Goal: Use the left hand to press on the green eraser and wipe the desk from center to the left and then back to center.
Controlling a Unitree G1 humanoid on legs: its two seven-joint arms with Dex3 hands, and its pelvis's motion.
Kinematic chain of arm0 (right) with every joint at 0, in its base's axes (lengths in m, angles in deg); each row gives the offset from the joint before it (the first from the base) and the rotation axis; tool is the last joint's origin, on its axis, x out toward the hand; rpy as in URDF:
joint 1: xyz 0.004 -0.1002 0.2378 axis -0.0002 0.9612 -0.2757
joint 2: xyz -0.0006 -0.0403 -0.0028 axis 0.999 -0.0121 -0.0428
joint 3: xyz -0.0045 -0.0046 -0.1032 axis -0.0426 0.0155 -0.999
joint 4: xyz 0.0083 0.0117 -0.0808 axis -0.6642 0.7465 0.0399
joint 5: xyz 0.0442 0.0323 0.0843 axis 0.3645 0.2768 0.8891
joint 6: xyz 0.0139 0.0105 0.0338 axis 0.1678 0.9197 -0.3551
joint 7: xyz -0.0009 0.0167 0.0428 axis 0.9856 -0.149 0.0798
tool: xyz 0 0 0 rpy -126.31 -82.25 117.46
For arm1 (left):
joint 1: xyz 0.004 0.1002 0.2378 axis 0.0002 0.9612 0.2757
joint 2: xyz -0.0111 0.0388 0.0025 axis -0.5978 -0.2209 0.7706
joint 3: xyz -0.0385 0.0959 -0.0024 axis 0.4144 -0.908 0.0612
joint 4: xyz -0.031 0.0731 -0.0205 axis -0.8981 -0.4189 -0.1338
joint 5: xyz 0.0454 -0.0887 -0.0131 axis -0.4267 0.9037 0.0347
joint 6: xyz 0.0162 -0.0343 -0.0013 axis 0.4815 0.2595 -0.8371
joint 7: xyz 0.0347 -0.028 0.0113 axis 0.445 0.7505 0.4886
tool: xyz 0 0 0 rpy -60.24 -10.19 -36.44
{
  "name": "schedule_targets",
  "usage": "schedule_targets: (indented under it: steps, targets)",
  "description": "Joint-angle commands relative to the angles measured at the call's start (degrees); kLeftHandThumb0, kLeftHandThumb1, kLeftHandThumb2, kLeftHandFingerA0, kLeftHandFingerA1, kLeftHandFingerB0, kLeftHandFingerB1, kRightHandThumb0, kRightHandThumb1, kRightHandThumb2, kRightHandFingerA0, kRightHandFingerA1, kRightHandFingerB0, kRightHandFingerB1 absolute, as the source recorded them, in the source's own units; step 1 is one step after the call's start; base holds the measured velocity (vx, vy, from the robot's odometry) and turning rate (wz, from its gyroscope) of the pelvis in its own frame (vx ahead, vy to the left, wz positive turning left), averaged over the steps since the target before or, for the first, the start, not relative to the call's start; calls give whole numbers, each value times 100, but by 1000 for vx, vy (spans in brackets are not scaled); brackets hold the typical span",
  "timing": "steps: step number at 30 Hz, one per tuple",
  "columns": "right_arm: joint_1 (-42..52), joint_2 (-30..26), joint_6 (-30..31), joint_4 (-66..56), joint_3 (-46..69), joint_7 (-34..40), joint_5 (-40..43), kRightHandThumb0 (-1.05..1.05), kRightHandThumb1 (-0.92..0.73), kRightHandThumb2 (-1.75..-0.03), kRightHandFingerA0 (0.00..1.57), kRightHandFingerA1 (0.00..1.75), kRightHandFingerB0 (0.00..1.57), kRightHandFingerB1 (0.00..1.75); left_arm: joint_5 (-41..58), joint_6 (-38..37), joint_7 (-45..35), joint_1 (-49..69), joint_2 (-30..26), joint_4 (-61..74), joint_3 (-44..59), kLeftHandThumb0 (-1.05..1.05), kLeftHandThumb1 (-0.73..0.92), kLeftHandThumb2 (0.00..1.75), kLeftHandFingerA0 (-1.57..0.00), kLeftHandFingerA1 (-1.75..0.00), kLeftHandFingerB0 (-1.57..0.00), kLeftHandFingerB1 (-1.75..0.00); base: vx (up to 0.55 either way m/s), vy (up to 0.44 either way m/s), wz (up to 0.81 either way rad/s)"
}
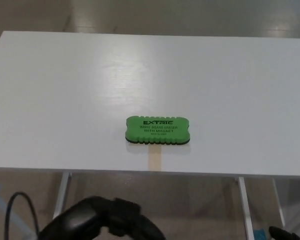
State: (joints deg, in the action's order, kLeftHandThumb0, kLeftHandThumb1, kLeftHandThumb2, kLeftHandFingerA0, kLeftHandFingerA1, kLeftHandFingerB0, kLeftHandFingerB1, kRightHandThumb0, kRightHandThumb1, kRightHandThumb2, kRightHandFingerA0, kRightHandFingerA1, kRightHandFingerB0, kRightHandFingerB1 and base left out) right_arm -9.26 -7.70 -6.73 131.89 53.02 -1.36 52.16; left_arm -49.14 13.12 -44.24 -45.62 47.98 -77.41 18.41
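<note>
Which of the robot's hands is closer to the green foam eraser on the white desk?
The left hand. It is below the desk's front edge, a little left of the green foam eraser. The right hand barely shows at the bottom right corner, farther away.

eraser [158, 130] on desk [65, 100] near its front edge, left hand [102, 222] below the edge

White desk [65, 90] on metal legs [61, 195], glossy floor [155, 12].
</note>
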Motion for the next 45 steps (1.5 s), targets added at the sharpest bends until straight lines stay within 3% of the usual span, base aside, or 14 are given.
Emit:
schedule_targets:
  steps: [1,7,15,31,45]
  targets:
    - [-31,18,-110,150,21,89,59,-23,-67,-59,62,48,57,45,976,1147,-755,-503,-307,1419,-327,-20,81,64,-87,-50,-88,-51,0,0,0]
    - [54,-3,-195,180,-68,242,-56,-22,-66,-59,63,48,60,46,555,1369,309,-1143,367,1131,28,-20,77,64,-95,-54,-89,-52,0,0,0]
    - [29,7,-223,204,-19,91,71,-23,-67,-59,63,48,60,46,-59,1877,955,-2521,1067,226,267,-28,81,66,-93,-53,-90,-56,0,0,0]
    - [61,60,-316,147,82,-135,227,-24,-67,-60,61,49,61,47,-1674,1486,2080,-4316,1709,-2697,-6,-22,80,66,-96,-52,-92,-51,0,0,0]
    - [105,46,-399,215,-19,33,77,-23,-68,-60,62,49,62,48,-2319,1035,2675,-4944,2038,-4549,-213,-18,83,67,-97,-52,-94,-64,0,0,0]
